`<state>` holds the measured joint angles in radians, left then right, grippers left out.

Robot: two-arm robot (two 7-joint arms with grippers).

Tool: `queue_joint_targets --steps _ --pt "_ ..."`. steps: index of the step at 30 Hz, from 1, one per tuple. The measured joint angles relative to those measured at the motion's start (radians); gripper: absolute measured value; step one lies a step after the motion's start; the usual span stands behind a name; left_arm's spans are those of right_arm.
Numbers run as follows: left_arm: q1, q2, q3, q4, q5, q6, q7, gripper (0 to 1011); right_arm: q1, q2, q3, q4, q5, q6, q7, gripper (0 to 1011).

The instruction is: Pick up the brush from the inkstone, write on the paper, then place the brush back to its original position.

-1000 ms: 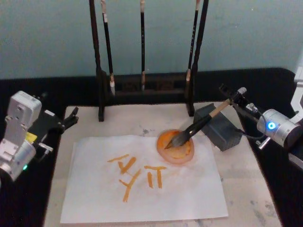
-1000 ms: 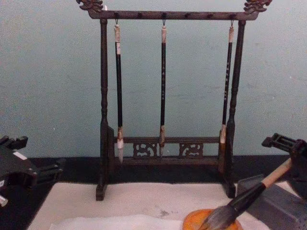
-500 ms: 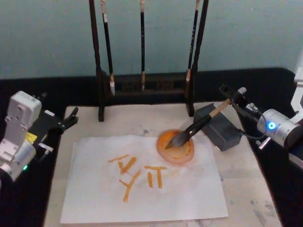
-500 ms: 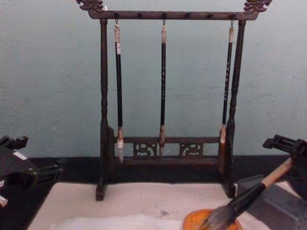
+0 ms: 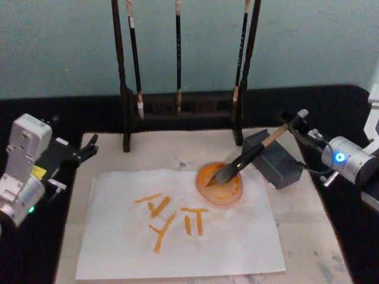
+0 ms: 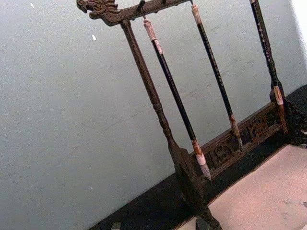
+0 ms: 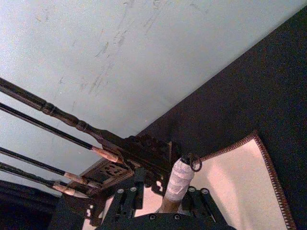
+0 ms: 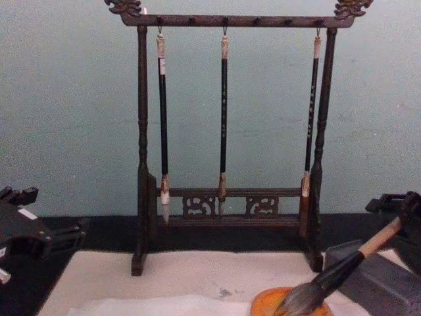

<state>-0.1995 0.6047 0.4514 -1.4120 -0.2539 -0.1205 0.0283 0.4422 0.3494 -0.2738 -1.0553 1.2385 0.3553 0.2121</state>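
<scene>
The right pincer [image 5: 295, 121] hung right of and beyond the orange dish [image 5: 222, 190], its fingers [image 7: 128, 197] apart on either side of the white-wrapped end of the brush [image 5: 249, 155]. The brush slanted down across the grey block [image 5: 279, 168] just right of the dish, its bristles resting in the dish. The dish sat on the upper right part of the paper [image 5: 177, 242], with orange strokes to its left. The left pincer [image 5: 89, 148] was parked well left of the dish.
</scene>
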Motion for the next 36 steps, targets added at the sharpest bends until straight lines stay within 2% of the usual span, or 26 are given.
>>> queue_joint_targets --steps 1,3,4,7,8,10,30,36 --pt "0.0 0.0 0.0 0.0 0.0 0.0 0.0 1010 0.0 0.0 0.0 0.0 0.0 0.0 0.0 424" --pt "0.0 0.0 0.0 0.0 0.0 0.0 0.0 1010 0.0 0.0 0.0 0.0 0.0 0.0 0.0 383" --pt "0.0 0.0 0.0 0.0 0.0 0.0 0.0 1010 0.0 0.0 0.0 0.0 0.0 0.0 0.0 322" --pt "0.0 0.0 0.0 0.0 0.0 0.0 0.0 1010 0.0 0.0 0.0 0.0 0.0 0.0 0.0 266" --pt "0.0 0.0 0.0 0.0 0.0 0.0 0.0 1010 0.0 0.0 0.0 0.0 0.0 0.0 0.0 200" --pt "0.0 0.0 0.0 0.0 0.0 0.0 0.0 1010 0.0 0.0 0.0 0.0 0.0 0.0 0.0 152" --pt "0.0 0.0 0.0 0.0 0.0 0.0 0.0 1010 0.0 0.0 0.0 0.0 0.0 0.0 0.0 152" --pt "0.0 0.0 0.0 0.0 0.0 0.0 0.0 1010 -0.007 0.012 -0.008 -0.027 0.019 -0.018 0.016 151"
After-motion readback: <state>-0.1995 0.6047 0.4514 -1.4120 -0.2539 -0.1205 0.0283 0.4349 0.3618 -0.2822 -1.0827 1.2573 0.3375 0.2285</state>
